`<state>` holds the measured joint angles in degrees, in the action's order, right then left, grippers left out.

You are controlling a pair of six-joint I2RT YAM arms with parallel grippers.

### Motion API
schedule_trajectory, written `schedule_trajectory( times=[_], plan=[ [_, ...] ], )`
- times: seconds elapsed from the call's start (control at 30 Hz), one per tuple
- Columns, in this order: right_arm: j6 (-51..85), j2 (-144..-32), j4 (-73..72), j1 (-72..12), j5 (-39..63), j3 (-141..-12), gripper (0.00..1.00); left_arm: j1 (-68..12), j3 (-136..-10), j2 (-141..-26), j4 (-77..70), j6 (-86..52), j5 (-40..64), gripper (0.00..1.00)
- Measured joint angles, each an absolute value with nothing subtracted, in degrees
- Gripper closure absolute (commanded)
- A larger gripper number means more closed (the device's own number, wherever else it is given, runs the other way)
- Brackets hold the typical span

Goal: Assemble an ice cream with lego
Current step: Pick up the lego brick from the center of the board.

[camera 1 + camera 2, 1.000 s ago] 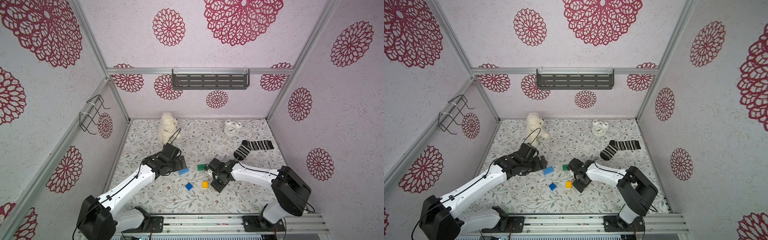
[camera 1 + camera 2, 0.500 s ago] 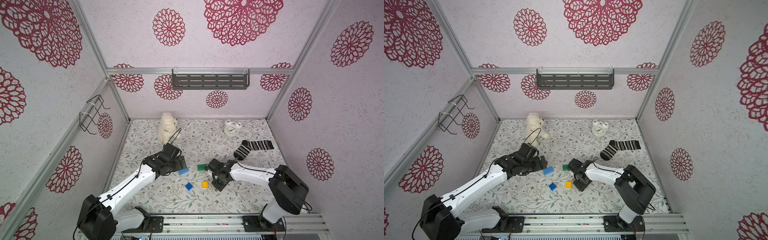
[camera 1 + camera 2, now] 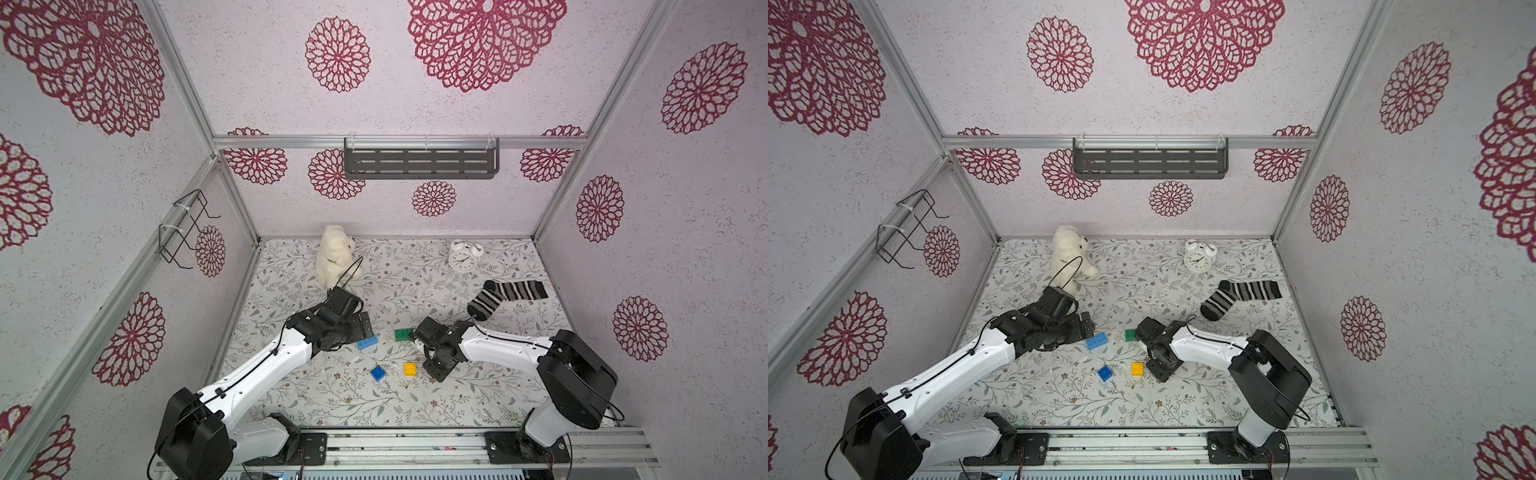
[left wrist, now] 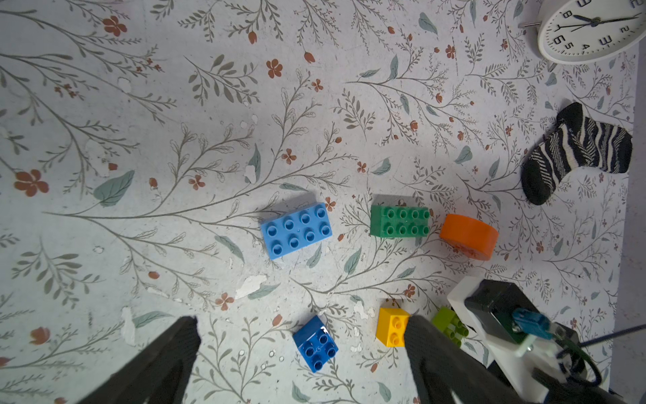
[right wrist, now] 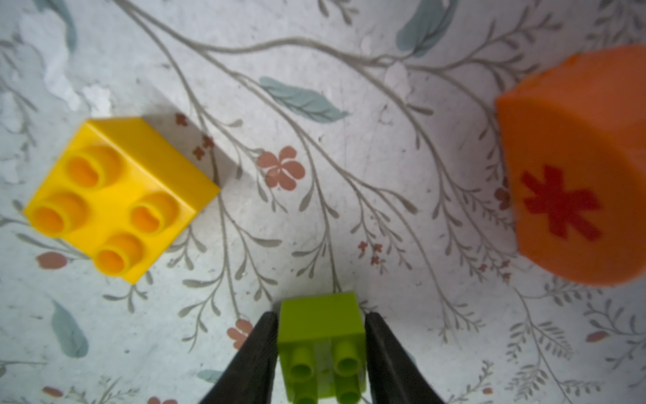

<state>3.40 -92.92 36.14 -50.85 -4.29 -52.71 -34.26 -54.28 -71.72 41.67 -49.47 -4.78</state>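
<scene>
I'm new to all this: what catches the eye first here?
Bright toy bricks lie scattered on a flowered table. The right gripper pinches a lime brick, with a yellow brick and an orange dome nearby. A plush bear, clock and striped sock sit farther back.

Built as two slim white-shelled arms, left arm (image 3: pixel 266 370) and right arm (image 3: pixel 503 349), with bulky black joint housings (image 3: pixel 577 382). Strung with thin black cables (image 4: pixel 611 336). Tipped with matte black tapered fingers (image 4: pixel 164 363). Fitted at the right wrist with a small blue connector (image 4: pixel 528 319) on a white bracket (image 4: pixel 466 307).
</scene>
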Motion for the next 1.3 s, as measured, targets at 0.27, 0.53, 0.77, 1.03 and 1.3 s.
schedule_trajectory(
  times=[0.27,0.53,0.77,1.03,1.3],
  plan=[
    [4.6,-92.9,37.9,-51.2,-5.4,-53.3,0.52,-34.3,-54.3,-71.7,41.7,-49.4,-4.8,0.03],
    [4.7,-92.9,38.0,-51.2,-5.8,-53.7,0.52,-34.3,-54.3,-71.7,41.7,-49.3,-4.7,0.03],
    [4.6,-92.9,38.0,-51.2,-5.7,-53.7,0.53,-34.3,-54.6,-72.3,41.8,-49.3,-4.6,0.03],
    [4.6,-93.3,38.0,-51.2,-5.7,-53.7,0.57,-34.3,-54.7,-72.9,41.8,-49.3,-4.4,0.03],
    [4.6,-93.3,38.0,-51.2,-5.5,-53.7,0.66,-34.3,-54.7,-73.2,41.8,-49.3,-4.4,0.03]
  ],
)
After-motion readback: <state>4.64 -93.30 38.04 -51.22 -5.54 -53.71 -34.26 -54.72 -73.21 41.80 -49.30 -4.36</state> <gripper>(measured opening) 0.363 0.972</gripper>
